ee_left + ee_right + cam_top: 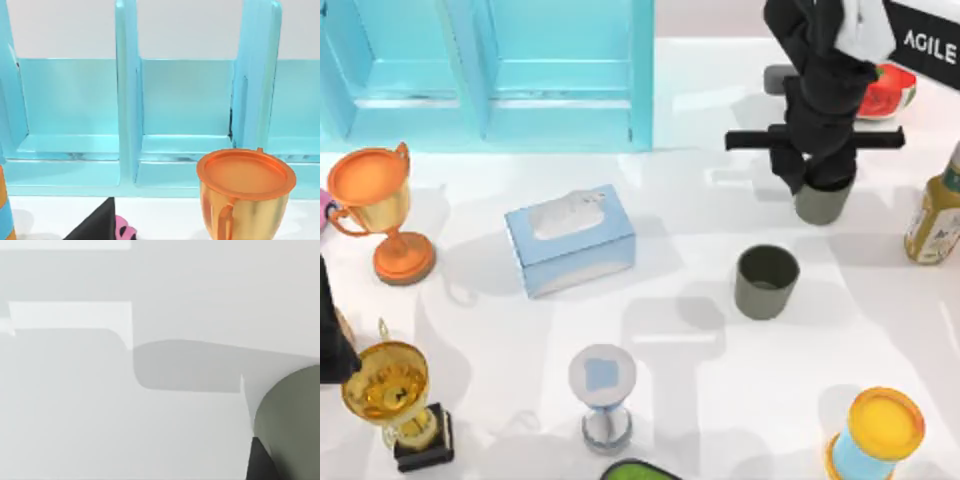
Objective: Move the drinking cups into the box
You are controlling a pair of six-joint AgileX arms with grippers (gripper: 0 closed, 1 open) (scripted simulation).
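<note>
Two drinking cups are what I must shift, and both stand on the table's right half, neither yet in the box, the pale blue partitioned crate along the far edge toward the far left corner. My right gripper has its fingers down over the far cup, which sits on the right half of the table, well in from the far edge; the arm hides the cup's mouth, so I cannot tell whether the fingers are closed on its wall or merely straddling it. In the right wrist view that cup's grey-green side looms close beside a dark finger, which I read as contact or close to it. The near cup stands free, toward the middle of the table, well apart from any gripper.

I judge the step in hand to be the grasp of the far cup. What comes next, once the hold is sure, is a straight lift and a carry leftward and toward the far edge to one of the box's open compartments, keeping the cup upright and clearing the box wall before letting it down.

My left arm is parked at the left edge, near the orange trophy cup and the gold trophy cup. A tissue box lies mid-table, clear of that route.
</note>
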